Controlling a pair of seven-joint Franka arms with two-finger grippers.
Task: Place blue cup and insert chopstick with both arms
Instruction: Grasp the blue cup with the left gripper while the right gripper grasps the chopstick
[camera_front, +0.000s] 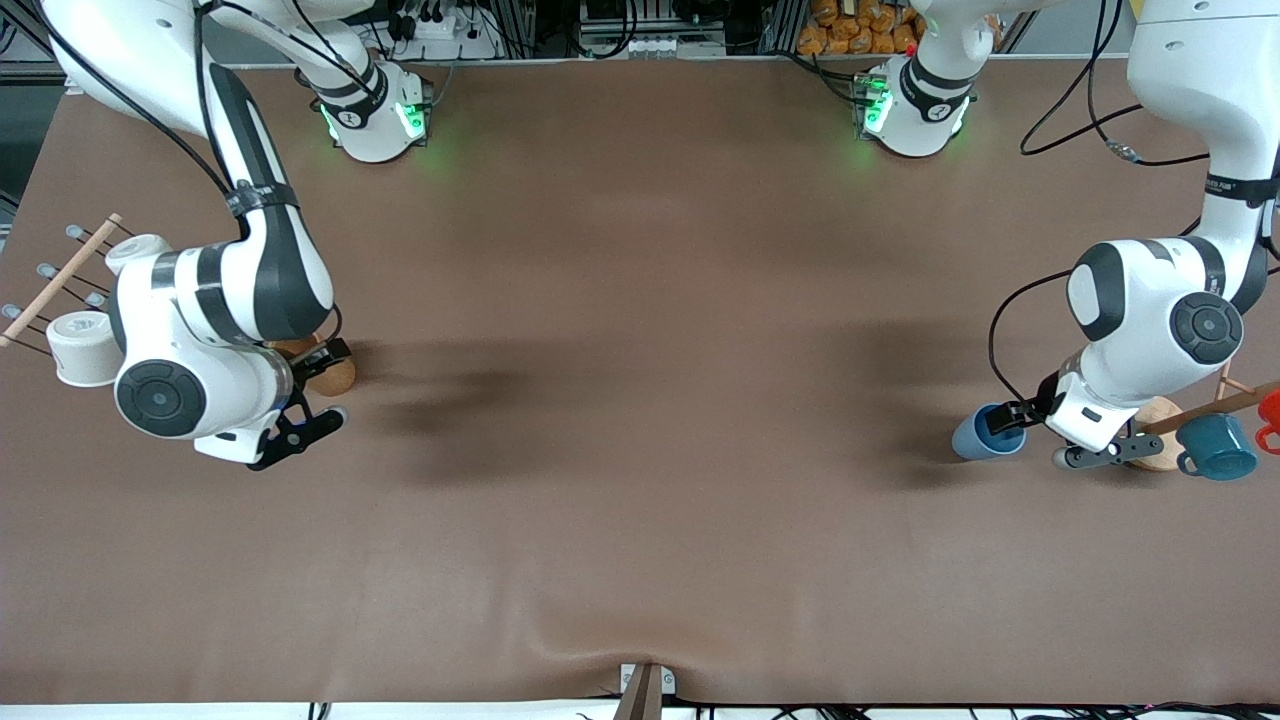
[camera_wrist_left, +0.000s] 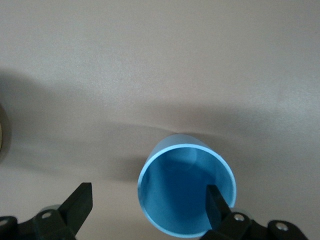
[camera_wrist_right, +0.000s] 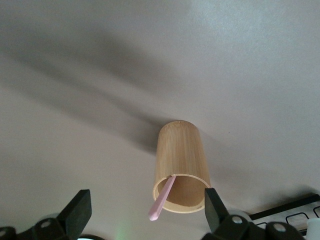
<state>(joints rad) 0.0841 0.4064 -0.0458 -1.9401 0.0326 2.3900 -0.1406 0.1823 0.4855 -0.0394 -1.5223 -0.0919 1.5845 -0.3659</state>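
Hanging low over the table (camera_front: 640, 500) at my left arm's end, my left pincer (camera_wrist_left: 150, 205) is spread wide, with one finger (camera_wrist_left: 216, 205) reaching down inside the mouth of the blue cup (camera_wrist_left: 186, 192) and the other finger out in the open beside it, so the cup's wall stands between the two without being squeezed. That cup stands upright on the brown cloth, and from the front camera it sits just beside my left wrist, with a teal mug (camera_front: 1218, 447) and a tan wooden disc (camera_front: 1160, 432) close by toward the table's edge. My right pincer (camera_wrist_right: 145, 207) hovers at the right arm's end, also spread apart and holding nothing, above a bamboo holder (camera_wrist_right: 181, 167) that stands upright on the table. The pink chopstick (camera_wrist_right: 162, 199) leans inside that holder, its tip poking out over the rim. Near my right arm stands a wooden rack (camera_front: 60, 280) carrying two white cups (camera_front: 85, 345).
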